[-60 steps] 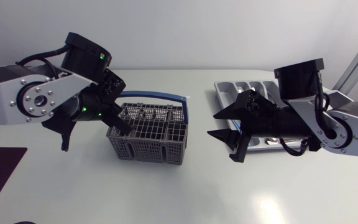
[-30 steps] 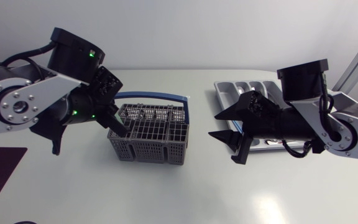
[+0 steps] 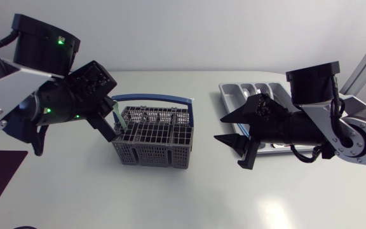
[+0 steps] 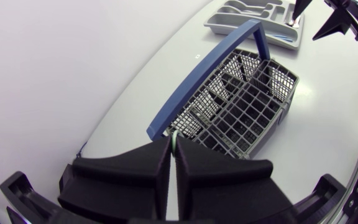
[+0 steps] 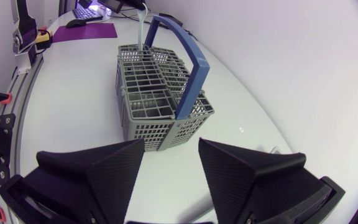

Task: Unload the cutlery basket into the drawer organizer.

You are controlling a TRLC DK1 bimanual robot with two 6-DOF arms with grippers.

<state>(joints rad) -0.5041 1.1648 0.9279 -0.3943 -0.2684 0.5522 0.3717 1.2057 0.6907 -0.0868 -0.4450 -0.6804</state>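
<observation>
Cutlery basket: the grey wire basket (image 3: 152, 143) stands at the middle of the head view, on the bench (image 3: 183, 191). Its blue handle (image 3: 151, 98) arches along its back side.
Left hand: it is at the basket's left end in the head view (image 3: 114, 124). It is closed on a thin pale-green utensil (image 3: 117, 110), pinched from both sides; I cannot tell what kind of utensil it is.
Utensil axis: it hangs roughly upright from the hand, with its lower end at the basket's end compartment.
Right hand: it sits right of centre in the head view (image 3: 217, 127), between the basket and the organizer. Its fingers are spread wide with nothing in them, and they point toward the basket.
Drawer organizer: the grey tray (image 3: 230, 94) lies in the upper right of the head view, partly under my right arm and well apart from the left hand.
Key relation: the piece has to travel rightward, over the basket and past the right hand. My right arm is the nearer one to the organizer, so I judge a handover or a long reach is due.
Left wrist view: the utensil shows only as a green sliver (image 4: 174, 138) in the slit between the fingers.
Right wrist view: this shows the utensil's length (image 5: 142, 25) above the basket's far end, beside the handle. I cannot tell whether its tip is clear of the rim.
</observation>
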